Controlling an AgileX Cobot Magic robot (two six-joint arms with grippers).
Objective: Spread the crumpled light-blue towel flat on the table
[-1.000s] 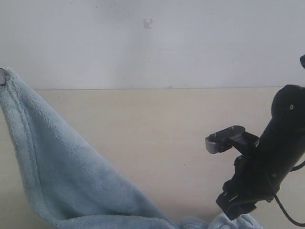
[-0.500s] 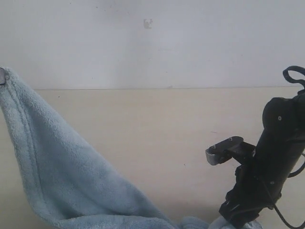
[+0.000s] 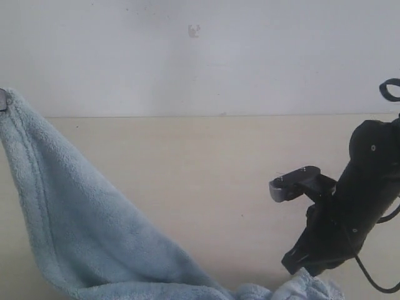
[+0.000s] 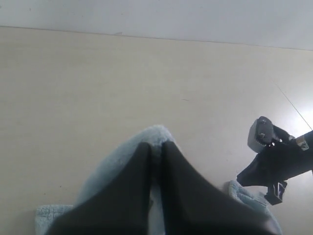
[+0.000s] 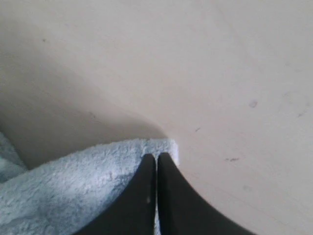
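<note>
Left gripper (image 4: 156, 146): jaws pressed together on a towel (image 3: 94, 237) corner.
Right gripper (image 5: 156, 157): jaws clamped on another corner.
Towel: fluffy pale-blue terry.
Table (image 3: 219, 162): smooth beige.

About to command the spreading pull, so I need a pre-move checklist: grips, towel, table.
1. Left gripper shut on a towel corner: ok.
2. Right gripper shut on the towel near another corner: ok.
3. Left-held corner raised off the table: ok, the cloth hangs from it.
4. Cloth between the two grips free of folds: cannot tell, as the lower part is cut off in the exterior view.
5. Table beyond the towel free of obstacles: ok in all views.
6. Towel flat: not ok.
</note>
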